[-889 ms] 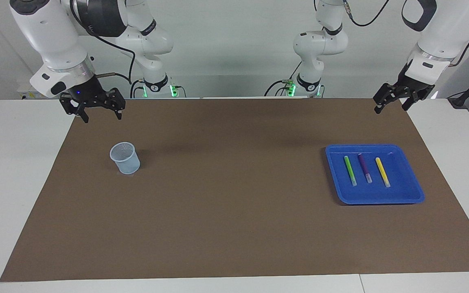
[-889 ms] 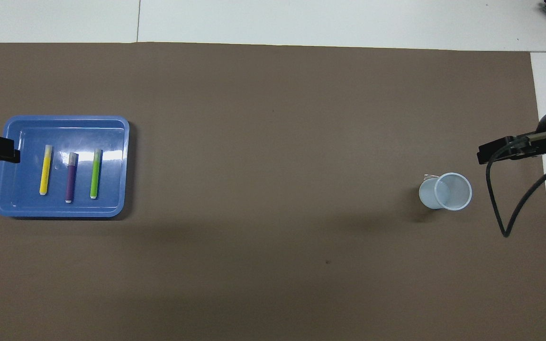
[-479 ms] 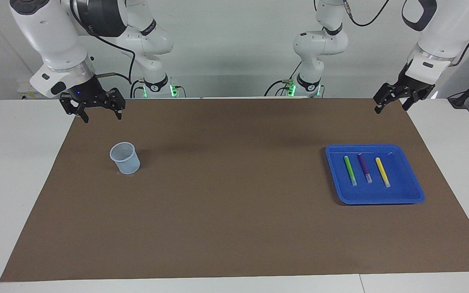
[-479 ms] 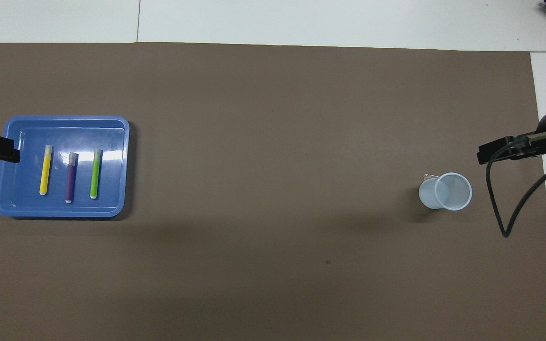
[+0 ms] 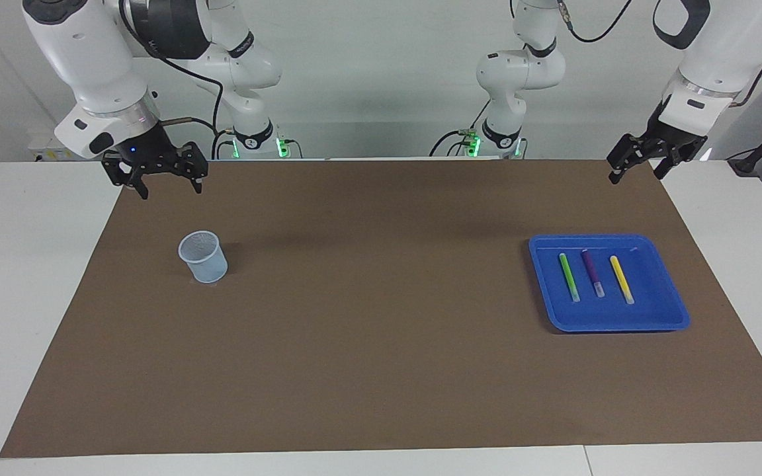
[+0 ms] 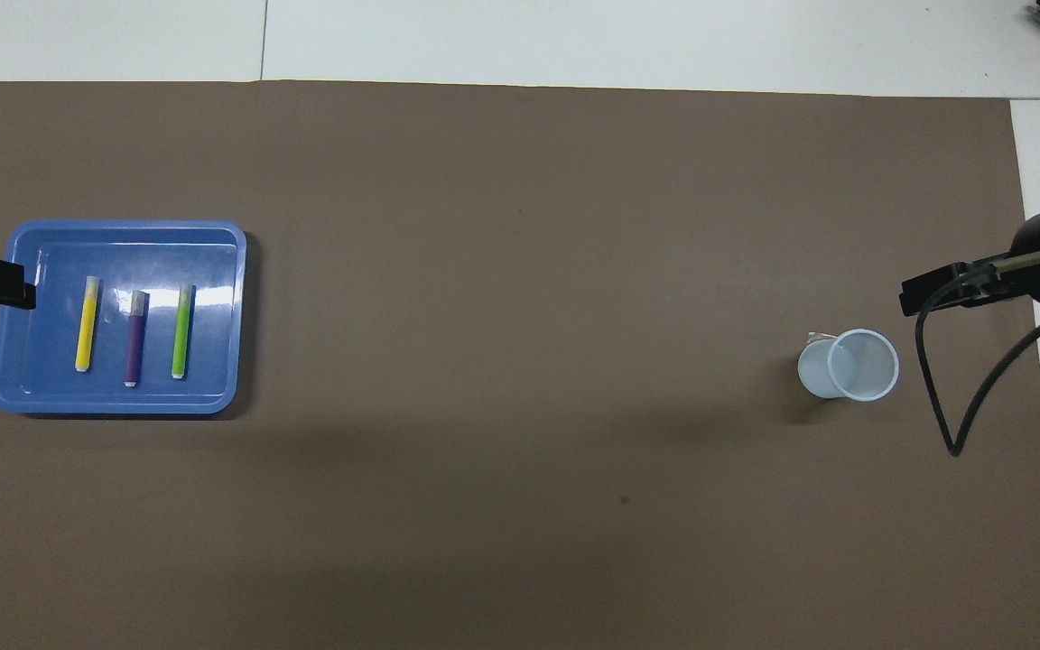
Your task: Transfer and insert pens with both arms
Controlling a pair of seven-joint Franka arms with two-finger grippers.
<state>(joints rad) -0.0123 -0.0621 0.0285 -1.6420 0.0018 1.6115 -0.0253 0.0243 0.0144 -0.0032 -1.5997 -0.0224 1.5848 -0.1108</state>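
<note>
Brown matting covers the surface [image 5: 354, 370]. Green pen [image 5: 569, 277], purple pen [image 5: 592, 272] and yellow pen [image 5: 621, 279] lie parallel, close together, in the blue tray [image 5: 669, 317]; adjacent pens risk being nudged during grasping. Mesh cup [image 5: 203, 256] stands empty and light, so insertion may tip it. Left gripper [image 5: 635, 168] and right gripper [image 5: 163, 185] hover, jaws wide open and empty.

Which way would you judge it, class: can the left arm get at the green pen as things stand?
Probably yes: the green pen lies uncovered in the blue tray, apart from its neighbours, and the left gripper hangs open above with nothing between.
</note>
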